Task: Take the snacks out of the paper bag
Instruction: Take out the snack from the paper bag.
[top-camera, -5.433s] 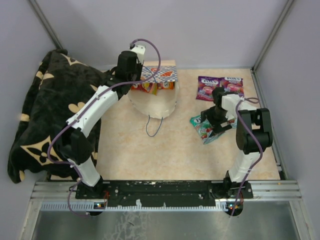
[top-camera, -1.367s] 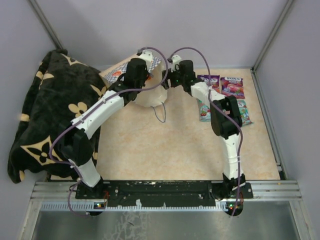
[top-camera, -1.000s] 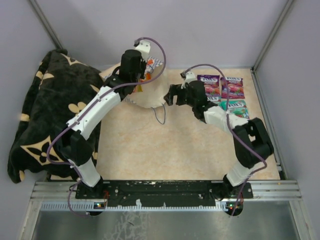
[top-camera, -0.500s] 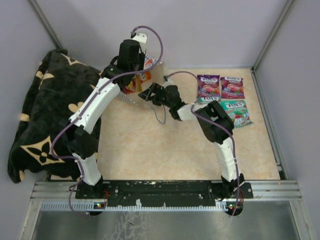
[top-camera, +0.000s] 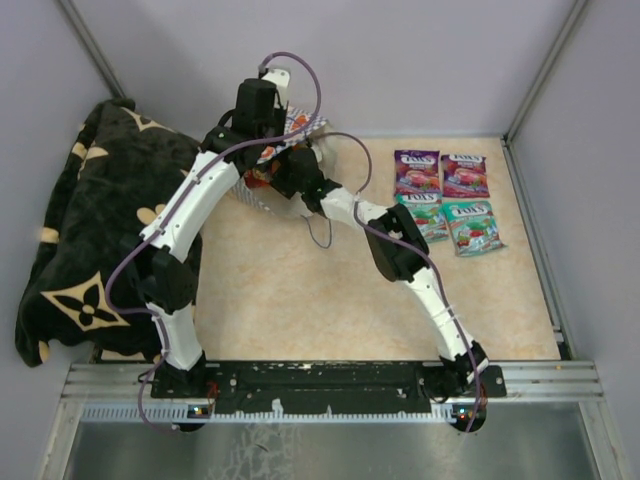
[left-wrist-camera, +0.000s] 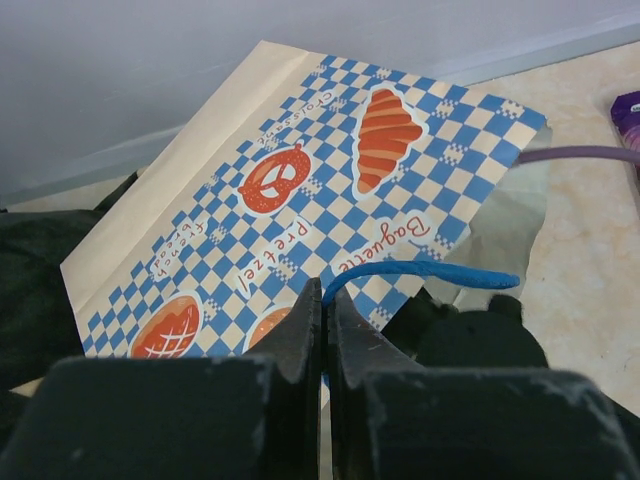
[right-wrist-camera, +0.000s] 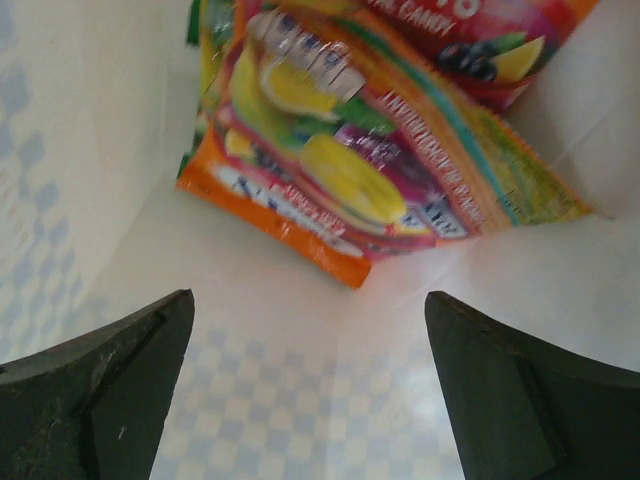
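Bag sits upper centre in the top view: left gripper (left-wrist-camera: 322, 312) pinched shut on the paper bag (left-wrist-camera: 300, 190) by its blue handle (left-wrist-camera: 430, 270). right gripper (right-wrist-camera: 308, 325) spread wide inside, orange packet (right-wrist-camera: 300, 215) just ahead, untouched. I'd push deeper, straddle its lower edge, clamp 1 only. 4 packets (top-camera: 417, 170) lie upper right.

A black blanket (top-camera: 80, 230) with tan flower motifs is seen bunched up just beside the left edge of the beige tabletop (top-camera: 330, 300). Plain grey walls (top-camera: 430, 60) are set behind, with metal corner posts (top-camera: 545, 70).
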